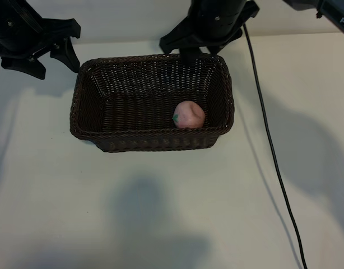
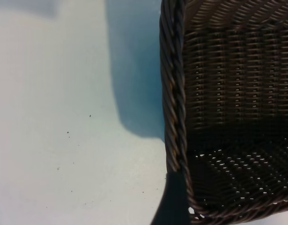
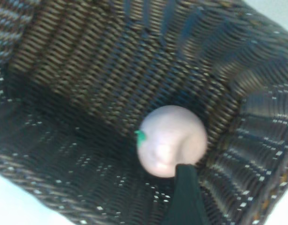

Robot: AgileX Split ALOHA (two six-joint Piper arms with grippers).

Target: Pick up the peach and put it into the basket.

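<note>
1. White matte table fills the scene, with soft shadows across the near side and a pale wall strip along the far edge.
2. Left gripper, black, sits at the far-left corner, just outside the left end of the basket. Fingers spread wide, nothing between them. In the left wrist view one dark fingertip lies right at the braided rim, on the outer side; I cannot tell if it touches.
3. Large rectangular dark-brown woven wicker basket stands centre-far on the table, long side running left to right, sloping walls, braided rim. Left wrist view shows its rim and the inner wall beside bare table.
4. Small round pale-pink peach with a green leaf spot lies on the basket floor, right half, against the near wall and close to the right end wall. Nothing is holding it. Right wrist view looks straight down on it, green spot facing the basket's left end.
5. Right gripper, black, hangs above the far rim of the basket, right of centre, clear of the peach. Jaws apart and empty; one dark fingertip shows in its wrist view, overlapping the peach's edge in the picture.
6. Thin black cable runs from far to near across the table, right of the basket.
</note>
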